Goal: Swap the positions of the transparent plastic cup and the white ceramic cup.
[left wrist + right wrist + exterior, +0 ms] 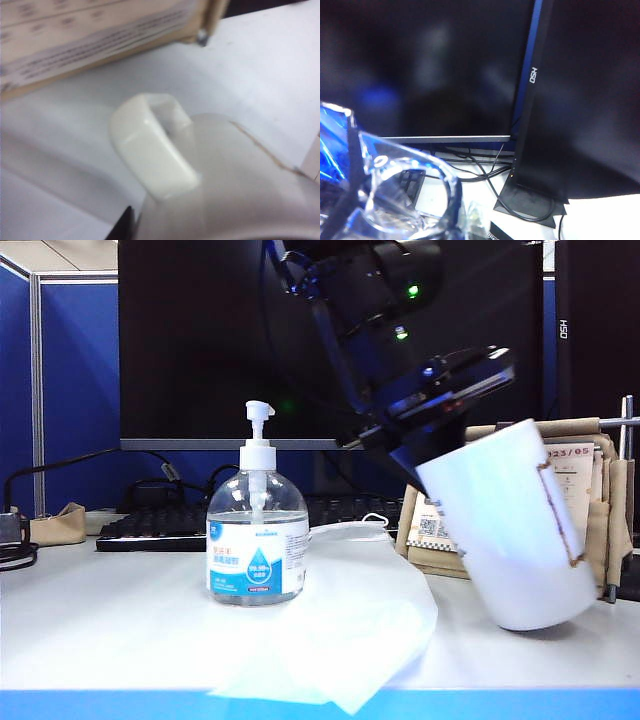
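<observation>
White desk [90, 620], 2 dark monitors [200, 330] at its back edge. 1 white ceramic cup [515, 525], tilted, bottom edge at or just above the desk near the right edge, in front of a cardboard holder [590, 480] stuffed with papers; cup contents not visible. 1 pump sanitizer bottle [257, 540] mid-desk, clear liquid to about the shoulder, beside a white tissue sheet [350, 625]. 1 transparent plastic cup [405, 195], seen only in the right wrist view, up off the desk, looks empty. Left gripper [425, 445] clamped on the ceramic cup's rim. Right gripper: fingers barely visible, closed, apparently on the plastic cup.
</observation>
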Motion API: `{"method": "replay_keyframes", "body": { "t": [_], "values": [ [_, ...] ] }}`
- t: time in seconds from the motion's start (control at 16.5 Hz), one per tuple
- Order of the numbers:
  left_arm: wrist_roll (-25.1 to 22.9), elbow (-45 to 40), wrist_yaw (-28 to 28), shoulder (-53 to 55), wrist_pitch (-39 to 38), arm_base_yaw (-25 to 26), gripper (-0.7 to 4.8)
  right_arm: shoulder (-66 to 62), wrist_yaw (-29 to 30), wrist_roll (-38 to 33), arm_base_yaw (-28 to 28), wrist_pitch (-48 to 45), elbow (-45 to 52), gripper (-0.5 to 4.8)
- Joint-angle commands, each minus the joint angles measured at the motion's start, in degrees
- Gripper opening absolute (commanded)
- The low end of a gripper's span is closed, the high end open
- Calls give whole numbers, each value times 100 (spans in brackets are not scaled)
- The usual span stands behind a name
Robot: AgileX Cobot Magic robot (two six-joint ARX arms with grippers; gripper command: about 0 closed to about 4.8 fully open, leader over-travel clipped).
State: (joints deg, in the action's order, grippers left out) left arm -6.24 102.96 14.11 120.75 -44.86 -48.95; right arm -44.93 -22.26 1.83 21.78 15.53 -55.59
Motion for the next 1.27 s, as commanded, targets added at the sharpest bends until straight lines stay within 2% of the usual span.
{"method": "replay_keyframes", "body": {
  "t": [0.06, 0.36, 0.55, 0.91, 0.97, 1.27],
  "values": [
    [-212, 50, -317, 81, -199, -94, -6, 24, 11, -52, 4, -94, -52, -2],
    [-275, 752, -527, 81, -411, -85, -5, 24, 35, -184, 4, -79, -52, -2],
    [-131, 772, -332, 122, -203, -87, 27, 24, 33, -184, 4, -74, -52, -2],
    [-81, 772, -286, 260, -214, -94, 33, 24, 33, -181, 4, -74, -52, -2],
    [-57, 772, -273, 260, -216, -92, 76, 22, 35, -184, 4, -74, -52, -2],
    [-35, 857, -273, 260, -273, -94, 91, 17, 35, -184, 4, -74, -52, -2]
  ]
}}
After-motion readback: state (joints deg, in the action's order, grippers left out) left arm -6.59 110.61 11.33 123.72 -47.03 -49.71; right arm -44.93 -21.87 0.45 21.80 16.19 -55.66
